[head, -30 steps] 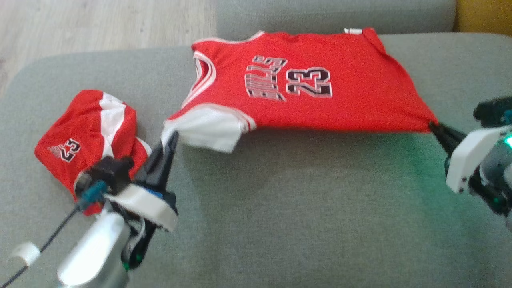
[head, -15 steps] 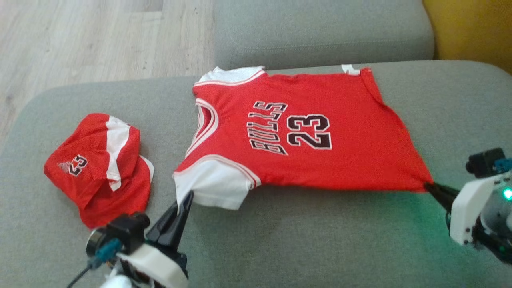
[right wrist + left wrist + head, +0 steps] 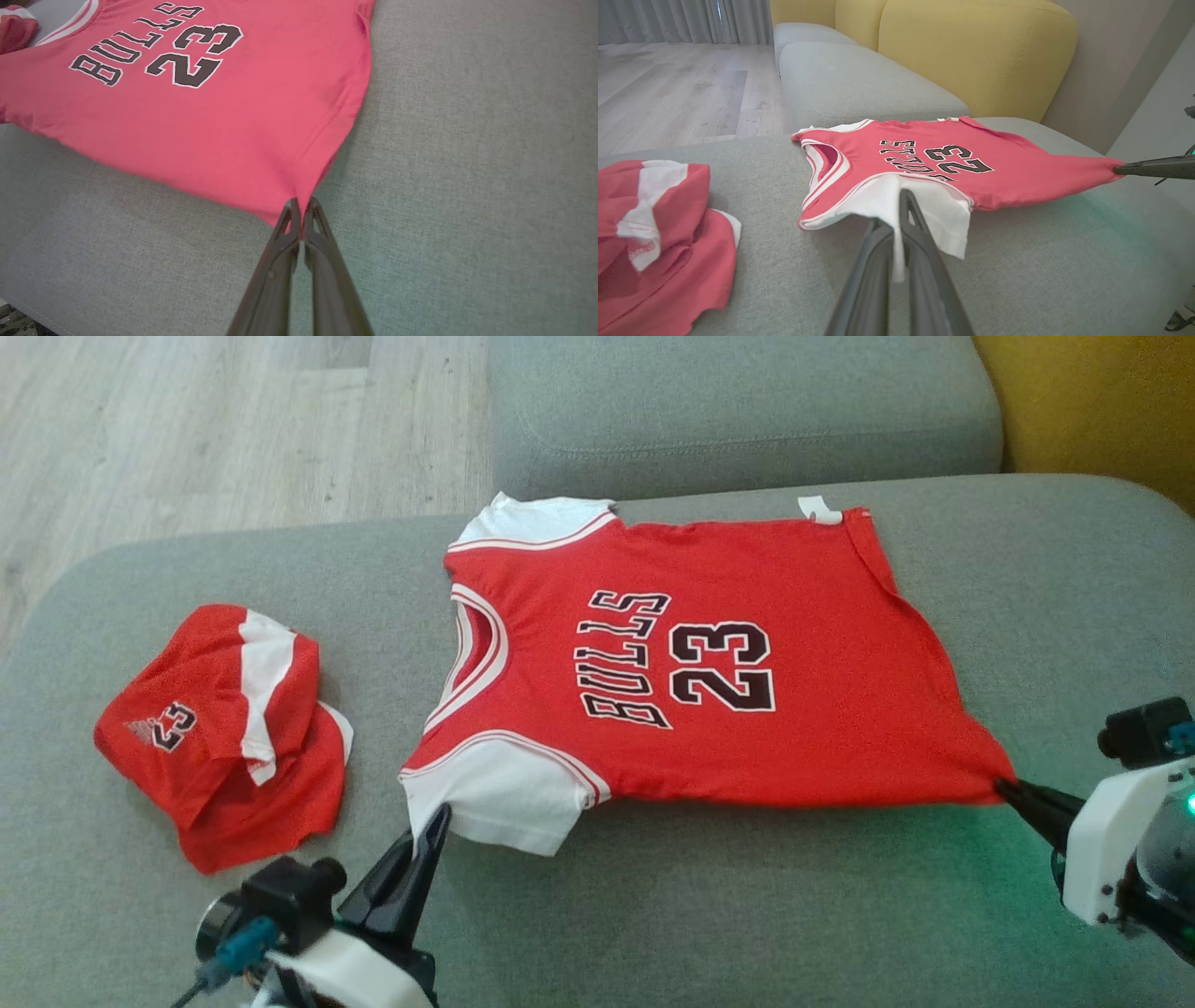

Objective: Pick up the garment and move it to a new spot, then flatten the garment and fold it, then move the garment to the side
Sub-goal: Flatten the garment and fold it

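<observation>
The garment (image 3: 709, 653) is a red jersey with white sleeves and "BULLS 23" in black, spread across the grey sofa seat (image 3: 709, 905). My left gripper (image 3: 431, 821) is shut on its near white sleeve (image 3: 896, 205). At the other end, my right gripper (image 3: 1010, 791) is shut on the near hem corner (image 3: 299, 205). The near edge is stretched between the two grippers and lifted slightly off the cushion. In the left wrist view the garment (image 3: 924, 163) lies ahead, with the right gripper's fingers (image 3: 1153, 168) at its far right corner.
A crumpled pair of red and white shorts (image 3: 229, 728) lies on the seat's left part. A second grey cushion (image 3: 738, 411) sits behind, a yellow backrest (image 3: 1092, 401) to the right, and wooden floor (image 3: 224, 420) beyond the sofa's left edge.
The head camera has tilted, shifting the whole picture down. The garment has come down flatter onto the seat, its far white sleeve now showing. Both grippers keep their hold.
</observation>
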Available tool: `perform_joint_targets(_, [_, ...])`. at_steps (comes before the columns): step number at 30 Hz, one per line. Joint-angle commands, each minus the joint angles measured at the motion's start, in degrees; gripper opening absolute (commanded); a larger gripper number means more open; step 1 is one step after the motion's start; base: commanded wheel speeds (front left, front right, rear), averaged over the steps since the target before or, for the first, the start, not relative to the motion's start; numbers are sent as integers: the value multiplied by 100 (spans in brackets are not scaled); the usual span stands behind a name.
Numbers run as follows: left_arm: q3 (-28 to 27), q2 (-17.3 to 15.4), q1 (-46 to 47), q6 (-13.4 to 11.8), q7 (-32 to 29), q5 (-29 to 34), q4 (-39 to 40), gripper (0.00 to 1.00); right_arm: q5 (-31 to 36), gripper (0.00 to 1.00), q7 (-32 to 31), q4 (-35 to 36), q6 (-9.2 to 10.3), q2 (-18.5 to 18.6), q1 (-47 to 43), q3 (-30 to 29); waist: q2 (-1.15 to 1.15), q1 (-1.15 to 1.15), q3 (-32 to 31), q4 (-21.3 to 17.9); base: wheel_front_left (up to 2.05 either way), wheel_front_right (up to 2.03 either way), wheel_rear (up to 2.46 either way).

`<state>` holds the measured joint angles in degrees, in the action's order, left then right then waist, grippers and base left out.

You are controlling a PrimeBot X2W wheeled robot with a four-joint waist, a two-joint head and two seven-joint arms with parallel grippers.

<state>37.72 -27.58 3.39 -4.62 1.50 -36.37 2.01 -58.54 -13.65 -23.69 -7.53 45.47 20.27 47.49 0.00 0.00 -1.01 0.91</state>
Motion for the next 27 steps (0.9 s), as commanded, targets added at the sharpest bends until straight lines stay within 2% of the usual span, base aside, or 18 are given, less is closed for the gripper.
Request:
perform_joint_targets(1, [-226, -170, 408, -15, 2, 36, 166, 0, 69, 0, 10, 115, 4, 144, 85, -108, 0, 0, 32, 2, 0, 0, 0])
perform_joint_targets(6, [-267, -196, 772, 45, -82, 92, 14, 0, 207, 0, -54, 120, 4, 17, 322, -300, 0, 0, 293, 11, 0, 0, 0])
perform_joint_targets(14, [-239, -97, 1646, 309, -270, 181, -535, 0, 558, 0, -81, -176, 4, -272, 894, -658, 0, 0, 796, -14, 0, 0, 0])
perform_joint_targets(21, [-235, -8, 2695, 673, -418, 263, -1538, 0, 956, 0, -194, -720, 4, -633, 1496, -770, 0, 0, 1178, -72, 0, 0, 0])
perform_joint_targets(27, [-177, 95, 3426, 886, -421, 362, -2441, 0, 1111, 0, -273, -1023, 4, -871, 1883, -648, 0, 0, 1470, -162, 0, 0, 0])
